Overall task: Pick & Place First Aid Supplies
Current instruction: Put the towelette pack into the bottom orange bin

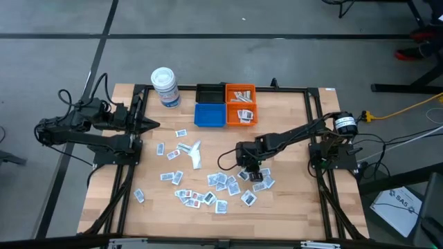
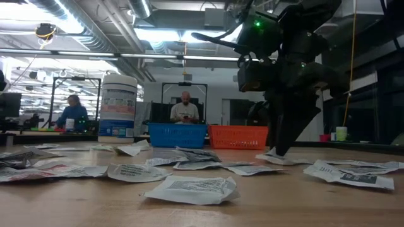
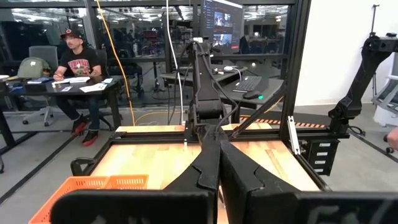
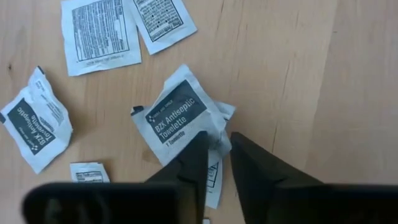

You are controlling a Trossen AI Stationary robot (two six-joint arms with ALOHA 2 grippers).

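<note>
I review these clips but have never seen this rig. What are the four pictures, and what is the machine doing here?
Two dark robot arms work at a wooden table. One picture looks straight down, one looks level across the tabletop, and one comes from each arm's wrist. Small white sachets lie scattered on the wood; blue, orange and black bins and a white tub stand at the far edge. The right tool is down among the sachets, its tips narrowly apart at the edge of an antiseptic towelette; nothing is lifted yet. The left tool waits shut at the table's left edge.

Matt wood table (image 1: 291, 207), crinkly paper sachets (image 4: 180, 115), plastic bins (image 1: 210, 115)
</note>
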